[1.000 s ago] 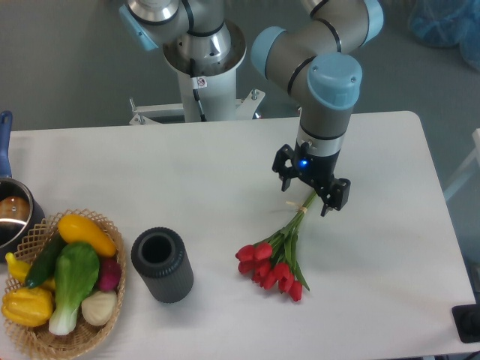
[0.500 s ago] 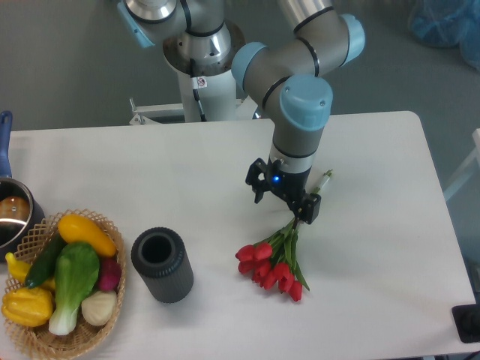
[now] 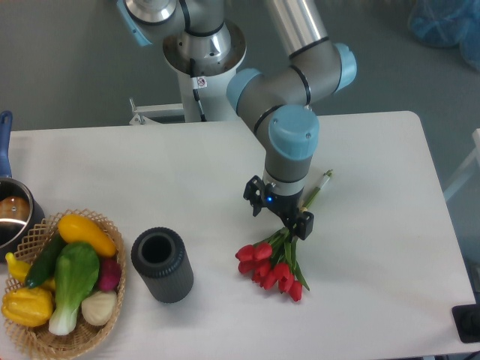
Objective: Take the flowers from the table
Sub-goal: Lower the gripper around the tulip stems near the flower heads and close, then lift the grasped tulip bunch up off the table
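Observation:
The flowers (image 3: pixel 271 268), a bunch of red tulips with green leaves, lie flat on the white table (image 3: pixel 150 172) right of centre. The buds point toward the front edge. Their pale stems run up and to the right, ending near the stem tips (image 3: pixel 325 178). My gripper (image 3: pixel 280 215) hangs over the middle of the stems, just above the leaves, and its wrist hides that stretch. It is open, with one dark finger on each side of the stem line. Nothing is gripped and the bunch rests on the tabletop.
A dark cylindrical vase (image 3: pixel 162 265) stands left of the flowers. A wicker basket (image 3: pixel 43 336) of vegetables sits at the front left, with a pot (image 3: pixel 12 215) behind it. The arm's base (image 3: pixel 203 56) is behind the table, and a black object (image 3: pixel 468 323) is at the front right corner.
The gripper has travelled left along the stems, from near their tips toward the leaves, and has turned slightly. The flowers lie where they were.

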Robot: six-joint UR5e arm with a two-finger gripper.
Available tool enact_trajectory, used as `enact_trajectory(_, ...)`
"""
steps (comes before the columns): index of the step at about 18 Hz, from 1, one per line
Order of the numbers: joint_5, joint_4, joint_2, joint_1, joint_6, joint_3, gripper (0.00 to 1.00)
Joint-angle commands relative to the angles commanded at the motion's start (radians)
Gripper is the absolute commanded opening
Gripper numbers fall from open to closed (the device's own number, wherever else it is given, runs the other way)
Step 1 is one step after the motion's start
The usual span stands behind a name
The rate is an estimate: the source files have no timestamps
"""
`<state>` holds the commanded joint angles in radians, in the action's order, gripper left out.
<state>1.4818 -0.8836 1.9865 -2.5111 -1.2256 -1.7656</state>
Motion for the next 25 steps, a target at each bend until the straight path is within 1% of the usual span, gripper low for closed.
enact_trajectory(3, 0.000, 0.002, 0.023, -0.002, 0.000, 0.002, 1.00)
enact_trajectory(4, -0.002, 0.012, 0.035, -0.002, 0.000, 0.005, 1.00)
enact_trajectory(6, -0.002, 0.053, 0.066, -0.002, 0.000, 0.005, 1.00)
enact_trajectory(11, -0.005, 0.063, 0.075, -0.002, -0.002, 0.006, 1.00)
enact_trajectory(12, -0.005, 0.063, 0.075, -0.002, -0.002, 0.006, 0.92)
enact_trajectory(13, -0.005, 0.063, 0.075, -0.003, -0.002, 0.006, 0.74)
enact_trajectory(15, -0.005, 0.061, 0.071, -0.008, -0.005, 0.006, 0.35)
enact_trajectory(16, -0.003, 0.063, 0.069, -0.008, -0.002, 0.006, 0.19)
enact_trajectory(17, 0.000, 0.061, 0.068, -0.008, -0.002, 0.006, 0.16)
enact_trajectory(19, -0.003, 0.061, 0.060, -0.009, 0.005, 0.009, 0.15)
enact_trajectory(22, -0.006, 0.061, 0.052, -0.011, 0.072, 0.011, 0.16)
enact_trajectory(25, -0.006, 0.061, 0.043, -0.012, 0.081, 0.017, 0.16)
